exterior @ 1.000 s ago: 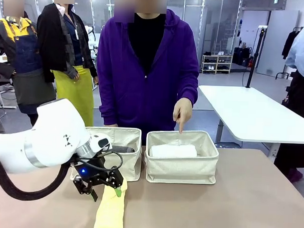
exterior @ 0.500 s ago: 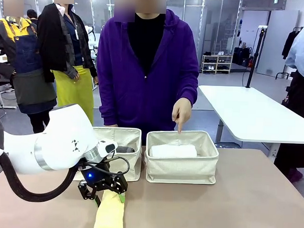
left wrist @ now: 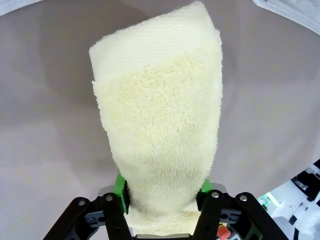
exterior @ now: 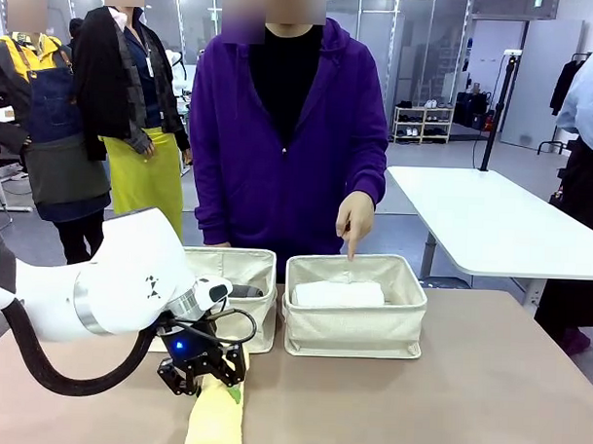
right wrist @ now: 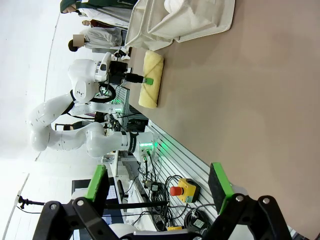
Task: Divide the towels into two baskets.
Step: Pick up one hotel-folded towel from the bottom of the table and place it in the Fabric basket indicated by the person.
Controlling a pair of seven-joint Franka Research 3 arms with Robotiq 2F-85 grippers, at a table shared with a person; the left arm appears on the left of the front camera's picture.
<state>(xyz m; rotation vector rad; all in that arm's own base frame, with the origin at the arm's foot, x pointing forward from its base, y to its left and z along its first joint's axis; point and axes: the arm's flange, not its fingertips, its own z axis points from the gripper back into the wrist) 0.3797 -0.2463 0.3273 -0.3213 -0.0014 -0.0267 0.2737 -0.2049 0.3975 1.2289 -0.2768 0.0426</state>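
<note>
Left gripper (exterior: 206, 373) down low on the desk (exterior: 446, 403), pads pinched on the near-basket end of the pale yellow towel (exterior: 215, 421). Roll stretched out flat from the gripper toward the robot's edge. Just beyond the gripper, the left basket (exterior: 231, 296) with something dark inside, likely the dark grey towel (exterior: 243, 291). Off to the gripper's right, the right basket (exterior: 354, 317) holding the white towel (exterior: 339, 294). Person's hand (exterior: 355, 218) hanging over that right basket, index finger aimed down into it.

Over to the left wrist view: green pads clamped on either side of the yellow roll (left wrist: 161, 125), fabric bulging between them, rest of the towel running away from the gripper (left wrist: 164, 192) across bare desk. Solid pinch, by the look of it.

Right wrist view now: right gripper (right wrist: 157, 181) spread wide, nothing between the fingers, well apart from the action. Far ahead, the yellow towel (right wrist: 150, 80) on the desk with the other arm on it, baskets beyond.

Step in hand, judging by this: picking up the yellow towel. Next move calls for a lift high enough to clear a soft rim, then a carry over a basket; pointing finger suggests the right one. Limp tail may drag or snag.
</note>
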